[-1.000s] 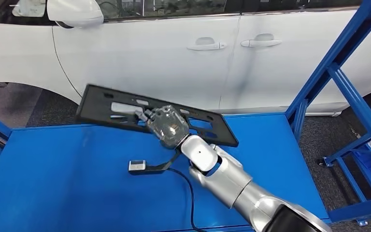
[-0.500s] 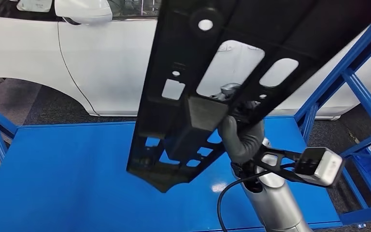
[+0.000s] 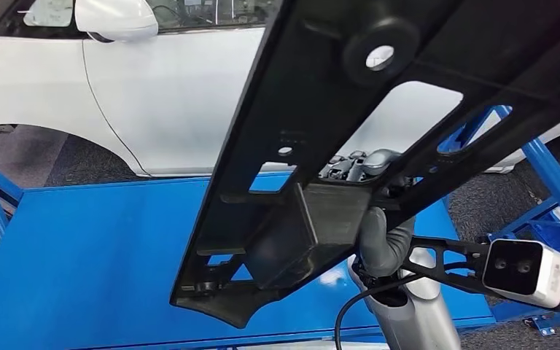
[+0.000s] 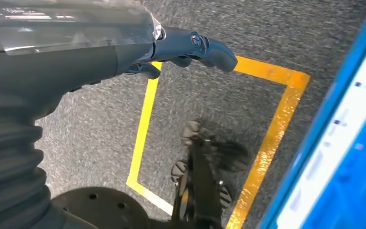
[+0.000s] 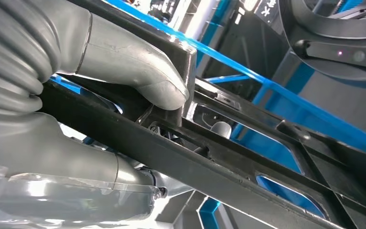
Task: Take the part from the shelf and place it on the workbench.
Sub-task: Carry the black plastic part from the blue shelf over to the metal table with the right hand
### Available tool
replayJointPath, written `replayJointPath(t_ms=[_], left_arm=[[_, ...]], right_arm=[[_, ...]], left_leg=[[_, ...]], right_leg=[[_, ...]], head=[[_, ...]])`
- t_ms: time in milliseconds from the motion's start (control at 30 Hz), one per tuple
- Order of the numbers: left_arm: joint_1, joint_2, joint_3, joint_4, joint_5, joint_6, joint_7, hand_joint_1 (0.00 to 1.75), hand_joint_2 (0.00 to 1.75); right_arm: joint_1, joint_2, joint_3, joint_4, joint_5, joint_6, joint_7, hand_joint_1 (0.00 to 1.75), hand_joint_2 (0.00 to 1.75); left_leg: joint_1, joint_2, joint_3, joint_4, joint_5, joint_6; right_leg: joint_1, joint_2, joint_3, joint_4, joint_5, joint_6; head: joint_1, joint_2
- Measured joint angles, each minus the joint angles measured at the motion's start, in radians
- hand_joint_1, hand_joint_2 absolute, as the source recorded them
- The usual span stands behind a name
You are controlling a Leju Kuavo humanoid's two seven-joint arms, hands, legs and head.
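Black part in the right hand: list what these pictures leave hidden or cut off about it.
- Head view: the black part runs off the top and right edges, so its full length is cut off.
- Head view: the part covers most of the right hand; only some fingers show.
- Head view: the part hides much of the blue workbench behind it.
- Right wrist view: the thumb presses the part, but the far end leaves the picture.

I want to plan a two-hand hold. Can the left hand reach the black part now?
Probably not as it hangs: the left hand is low beside the bench, near the floor, while the right hand holds the part high above it.
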Motion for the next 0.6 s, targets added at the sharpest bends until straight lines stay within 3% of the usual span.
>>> replayJointPath(t_ms=[67, 100, 200, 233, 267, 367, 400, 433, 500, 533, 567, 600], left_arm=[[0.0, 0.0, 0.0, 0.0, 0.0, 0.001, 0.002, 0.0, 1.75], [0.0, 0.0, 0.0, 0.0, -0.001, 0.001, 0.003, 0.0, 1.75], [-0.003, 0.0, 0.0, 0.0, -0.005, 0.001, 0.006, 0.0, 1.75], [-0.004, 0.0, 0.0, 0.0, -0.006, 0.001, 0.007, 0.0, 1.75], [-0.005, 0.0, 0.0, 0.0, -0.006, 0.001, 0.007, 0.0, 1.75], [-0.001, -0.001, 0.0, 0.0, -0.008, 0.001, 0.01, 0.0, 1.75], [-0.001, -0.002, 0.0, 0.0, -0.009, 0.0, 0.012, 0.0, 1.75], [-0.002, -0.002, 0.0, 0.0, -0.01, 0.0, 0.014, 0.0, 1.75], [-0.003, -0.003, 0.0, 0.0, -0.015, 0.0, 0.018, 0.0, 1.75], [-0.002, -0.003, 0.0, 0.0, -0.018, 0.0, 0.019, 0.0, 1.75], [-0.001, -0.003, 0.0, 0.0, -0.02, 0.0, 0.019, 0.0, 1.75], [-0.001, -0.003, 0.0, 0.0, -0.023, 0.0, 0.02, 0.0, 1.75]], right_arm=[[0.004, 0.001, 0.0, -0.001, 0.0, 0.006, 0.001, 1.75, 1.75], [0.005, 0.001, 0.0, -0.001, 0.0, 0.009, 0.002, 1.75, 1.75], [0.007, 0.001, 0.0, -0.006, 0.0, 0.014, 0.002, 1.75, 1.75], [0.007, 0.001, 0.0, -0.009, -0.001, 0.014, 0.003, 1.75, 1.75], [0.008, 0.001, 0.0, -0.012, -0.002, 0.014, 0.003, 1.75, 1.75], [0.009, 0.001, 0.0, -0.014, -0.004, 0.018, 0.003, 1.75, 1.75], [0.009, 0.0, 0.0, -0.014, -0.004, 0.02, 0.003, 1.75, 1.75], [0.01, -0.001, 0.0, -0.015, -0.004, 0.023, 0.002, 1.75, 1.75], [0.014, -0.003, 0.0, -0.017, -0.002, 0.027, -0.002, 1.75, 1.75], [0.018, -0.005, -0.001, -0.018, 0.001, 0.028, -0.007, 1.75, 1.75], [0.023, -0.007, -0.001, -0.019, 0.005, 0.028, -0.011, 1.75, 1.75], [0.027, -0.009, -0.002, -0.02, 0.013, 0.028, -0.015, 1.75, 1.75]], left_leg=[[0.0, 0.0, -0.016, 0.087, -0.044, -0.003], [0.0, 0.0, 0.003, 0.077, -0.039, -0.003], [-0.002, 0.0, 0.139, -0.119, 0.021, 0.007], [-0.004, 0.0, 0.168, -0.169, 0.033, 0.012], [-0.006, -0.001, 0.18, -0.192, 0.038, 0.018], [-0.007, 0.0, 0.167, -0.195, 0.06, 0.036], [-0.006, 0.003, 0.159, -0.197, 0.07, 0.042], [-0.004, 0.006, 0.148, -0.198, 0.082, 0.048], [-0.004, 0.009, 0.123, -0.198, 0.102, 0.055], [-0.004, 0.01, 0.11, -0.197, 0.111, 0.055], [-0.004, 0.01, 0.096, -0.195, 0.119, 0.054], [-0.004, 0.01, 0.084, -0.193, 0.127, 0.053]], right_leg=[[0.004, 0.0, -0.02, 0.002, 0.014, 0.0], [0.005, 0.0, -0.03, 0.004, 0.021, 0.001], [0.007, 0.001, -0.054, 0.015, 0.038, 0.01], [0.009, 0.001, -0.059, 0.019, 0.042, 0.016], [0.01, 0.0, -0.061, 0.021, 0.047, 0.021], [0.008, 0.002, -0.069, 0.02, 0.057, 0.039], [0.006, 0.003, -0.077, 0.031, 0.04, 0.045], [0.003, 0.004, -0.091, 0.061, 0.004, 0.05], [0.0, 0.005, -0.127, 0.178, -0.097, 0.059], [-0.002, 0.005, -0.142, 0.244, -0.134, 0.062], [-0.002, 0.005, -0.145, 0.29, -0.148, 0.064], [-0.003, 0.005, -0.132, 0.303, -0.141, 0.064]], head=[[0.0, 0.0], [0.0, 0.0], [0.0, 0.0], [0.0, 0.0], [0.0, 0.0], [0.0, 0.0], [0.0, 0.0], [0.0, 0.0], [0.0, 0.0], [0.0, 0.0], [0.0, 0.0], [0.0, 0.0]])
